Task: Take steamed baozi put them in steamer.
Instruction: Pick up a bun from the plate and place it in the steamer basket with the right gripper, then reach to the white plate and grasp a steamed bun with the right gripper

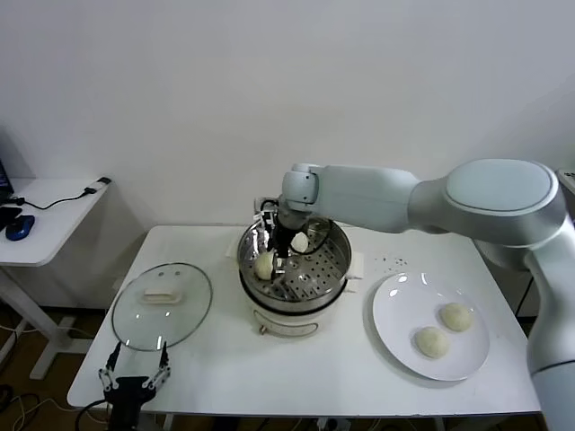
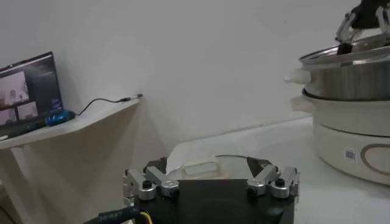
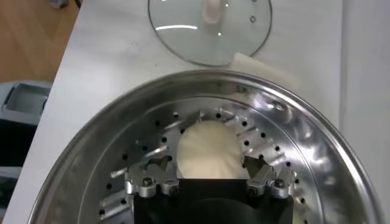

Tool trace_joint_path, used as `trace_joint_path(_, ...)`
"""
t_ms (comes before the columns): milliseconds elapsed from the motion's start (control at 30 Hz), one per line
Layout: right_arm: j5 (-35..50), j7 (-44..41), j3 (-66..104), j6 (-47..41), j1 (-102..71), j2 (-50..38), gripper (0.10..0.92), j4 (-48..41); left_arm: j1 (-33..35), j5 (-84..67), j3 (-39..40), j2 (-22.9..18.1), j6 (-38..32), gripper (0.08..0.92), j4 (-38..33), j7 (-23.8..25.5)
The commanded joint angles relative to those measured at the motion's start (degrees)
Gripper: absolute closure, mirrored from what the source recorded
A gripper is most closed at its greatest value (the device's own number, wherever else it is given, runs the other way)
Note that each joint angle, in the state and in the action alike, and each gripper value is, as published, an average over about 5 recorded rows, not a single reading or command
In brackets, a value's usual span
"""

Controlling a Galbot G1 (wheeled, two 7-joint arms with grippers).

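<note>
- Nearest us in the head view, the left end effector (image 1: 135, 377) hangs parked at the front edge of the surface (image 1: 269, 377), fingers spread wide and empty, just in front of the glass lid (image 1: 163, 304).
- Mid-field: two steamed baozi (image 1: 432, 341) lie on the white plate (image 1: 386, 337), untouched.
- Farther back, the right end effector (image 1: 278, 244) reaches down into the steamer (image 1: 334, 269). One bun (image 1: 264, 264) sits at its fingers; another bun (image 1: 300, 242) rests on the perforated floor beside it.
- Right wrist view: that bun (image 3: 209, 150) lies on the perforated floor between the fingers (image 3: 263, 172), which stand apart at about the bun's width. We cannot tell whether they still touch the dough.
- Our judgement: placing step for the second bun, task about half done. Next move calls for a straight lift clear of the steamer rim, then a reach across to the plate.
- Only the head view shows the plate and its buns. The right wrist view best shows the fingers either side of the bun. The left wrist view adds the white pot base (image 2: 353, 143) and a side table with a screen (image 2: 27, 85).
</note>
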Motion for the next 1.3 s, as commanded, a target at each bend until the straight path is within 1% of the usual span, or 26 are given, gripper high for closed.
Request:
trace_joint_path(33,-2.36,-4.16,-0.63,2.22,9.7,-11.14,0.203,8.45,0.01,0.19,0.07,0.02,0.05,0.177,0.01,0.05)
trace_joint_path(200,-5.65,-7.0,-2.47,4.08,14.74,-21.9,0.203,15.69,0.0,0.46,0.21,-0.21,0.06,0.177,0.06,0.04)
trace_joint_path(400,-13.74,-8.21,-5.6,4.79,17.17,-34.48,0.203,24.3,-0.01,1.0,0.38,-0.53,0.18,0.177,0.06,-0.13)
trace_joint_path(567,-19.59,-7.55,-7.08,4.23,14.65,-43.69,0.203,29.96,-0.05,1.12,0.35,-0.59,0.3,0.177,0.03,-0.12)
trace_joint_path(733,-28.06,-6.54,-4.2,3.91,6.35,-50.42,0.203,31.6,-0.34,1.6,0.47,-0.88,0.46,0.177,0.06,-0.11)
trace_joint_path(833,-32.7,-6.33,-0.41,4.06,-0.2,-53.02,0.203,30.9,-0.2,1.8,0.36,-1.01,0.44,0.177,0.19,-0.11)
trace_joint_path(1000,-37.71,-6.3,3.58,4.52,-8.92,-54.31,0.203,29.1,0.32,1.84,0.15,-1.16,0.14,0.177,0.3,-0.04)
trace_joint_path(1300,-41.37,-5.69,10.55,5.06,-19.68,-52.16,0.203,24.2,0.77,2.04,-0.01,-1.63,0.05,0.177,0.23,0.21)
